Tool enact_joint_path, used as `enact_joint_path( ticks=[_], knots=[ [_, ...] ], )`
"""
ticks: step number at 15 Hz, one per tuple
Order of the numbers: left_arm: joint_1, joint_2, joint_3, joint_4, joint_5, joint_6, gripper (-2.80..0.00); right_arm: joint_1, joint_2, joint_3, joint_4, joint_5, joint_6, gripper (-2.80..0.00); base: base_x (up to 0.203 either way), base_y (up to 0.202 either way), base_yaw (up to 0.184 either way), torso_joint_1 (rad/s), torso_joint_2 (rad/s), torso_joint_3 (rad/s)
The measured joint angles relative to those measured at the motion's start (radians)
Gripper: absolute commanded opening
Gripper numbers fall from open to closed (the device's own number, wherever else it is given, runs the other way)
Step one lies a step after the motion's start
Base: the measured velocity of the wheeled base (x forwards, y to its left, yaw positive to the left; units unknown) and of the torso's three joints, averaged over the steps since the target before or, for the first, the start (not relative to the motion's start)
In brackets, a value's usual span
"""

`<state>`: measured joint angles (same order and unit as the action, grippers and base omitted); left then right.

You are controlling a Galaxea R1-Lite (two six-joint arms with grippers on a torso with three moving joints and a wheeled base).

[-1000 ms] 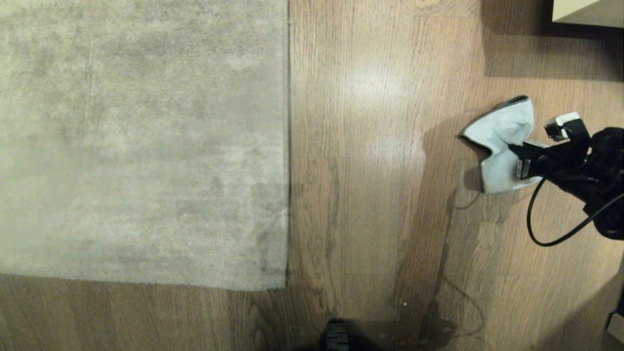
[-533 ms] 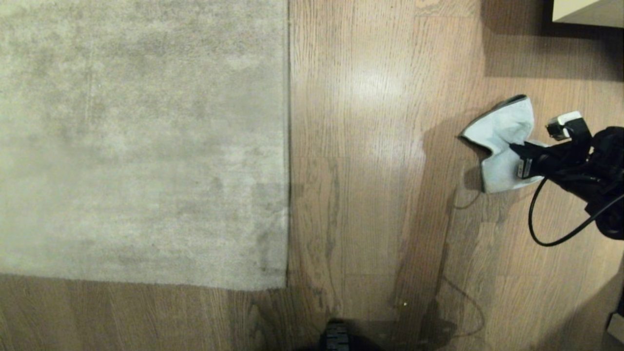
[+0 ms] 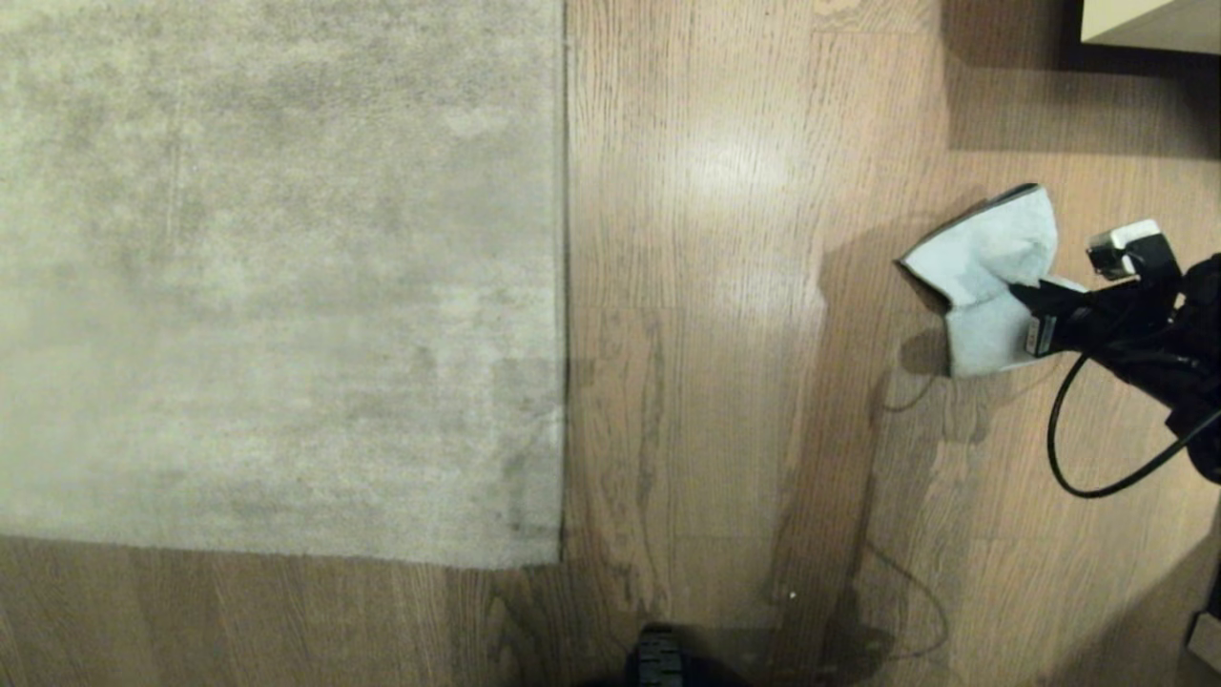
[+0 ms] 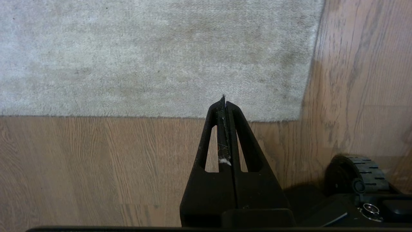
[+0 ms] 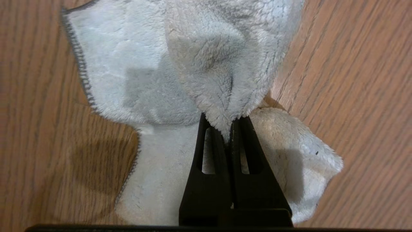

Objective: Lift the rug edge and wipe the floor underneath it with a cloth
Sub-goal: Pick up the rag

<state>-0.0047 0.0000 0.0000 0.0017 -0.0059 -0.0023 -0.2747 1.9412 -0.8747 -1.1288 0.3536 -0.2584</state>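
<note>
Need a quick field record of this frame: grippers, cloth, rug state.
right gripper: shut on the cloth, over bare floor at the head view's right
left gripper: shut, empty, above the rug's near border
rug edge: flat on floor, not lifted
cloth: bunched, pinched at a fold, apart from rug

The wood-grain floor [image 3: 725, 286] carries the flat beige-grey rug [image 3: 277, 277] on its left side.
</note>
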Motion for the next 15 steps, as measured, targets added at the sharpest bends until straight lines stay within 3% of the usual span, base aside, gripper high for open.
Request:
enact_joint_path(
  ticks=[15],
  knots=[
    [0.000,0.000,0.000,0.000,0.000,0.000,-2.80,-0.014,-0.112,0.198,-0.071,0.002,0.023,-2.80,0.000,0.000,0.000,0.000,0.00,0.000]
  ],
)
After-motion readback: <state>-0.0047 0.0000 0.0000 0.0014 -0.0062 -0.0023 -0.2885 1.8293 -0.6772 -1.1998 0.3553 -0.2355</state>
